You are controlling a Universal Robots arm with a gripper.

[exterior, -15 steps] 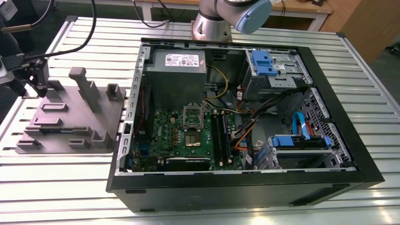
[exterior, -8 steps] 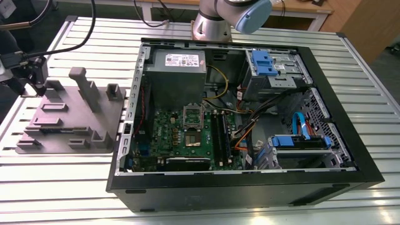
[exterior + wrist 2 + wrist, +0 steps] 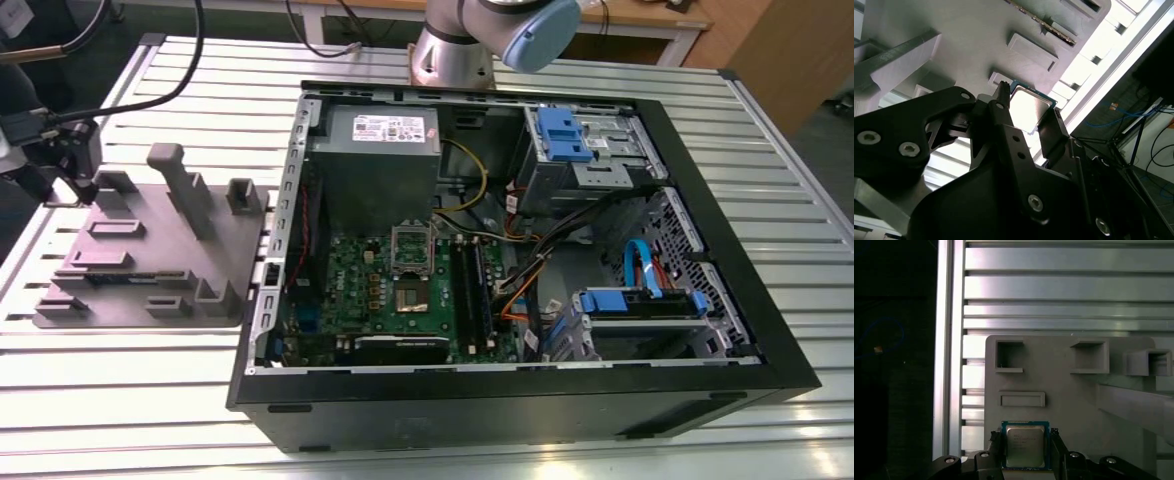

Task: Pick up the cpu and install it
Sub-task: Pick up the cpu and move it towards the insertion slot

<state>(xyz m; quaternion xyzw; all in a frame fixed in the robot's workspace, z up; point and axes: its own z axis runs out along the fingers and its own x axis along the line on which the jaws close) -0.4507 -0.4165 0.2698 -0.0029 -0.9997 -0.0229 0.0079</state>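
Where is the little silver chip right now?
In both wrist views, the cpu is at the grey tray's corner, by the tool; that's the exterior view's left.

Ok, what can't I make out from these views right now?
- First wrist view: the cpu has its near edge covered by the gripper. Whether it rests on the grey tray or sits just clear of it cannot be told.
- Second wrist view: the gripper's black body hides most of the tray and part of the cpu.
- Exterior view: the motherboard socket is too small to tell whether it is open or empty.
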